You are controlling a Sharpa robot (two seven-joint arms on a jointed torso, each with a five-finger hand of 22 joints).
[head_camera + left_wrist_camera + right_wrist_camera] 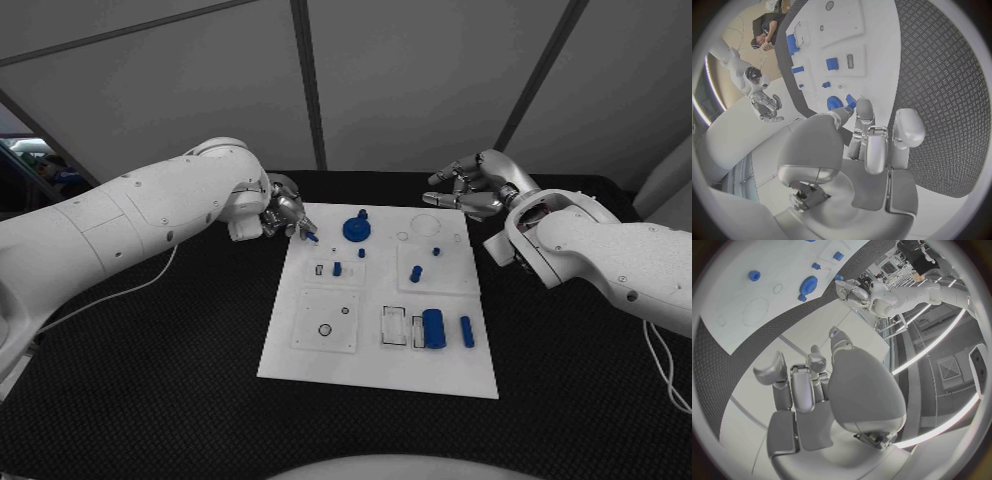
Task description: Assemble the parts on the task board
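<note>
The white task board [378, 352] lies in the middle of the black table. My left hand [284, 215] hangs over its far left corner and pinches a small blue part [310, 237] at its fingertips, a little left of the blue gear [356, 229]. In the left wrist view the small blue part [851, 101] sits by a fingertip [864, 111], next to the gear [834, 103]. My right hand [469, 190] hovers beyond the board's far right corner, fingers apart and holding nothing. Its fingers [795, 385] show bare in the right wrist view.
Several blue parts lie on the board: a peg [415, 273], a small stub [336, 268], a thick block [433, 328] and a slim bar [466, 332] near the front right. Black table [144, 380] surrounds the board on all sides.
</note>
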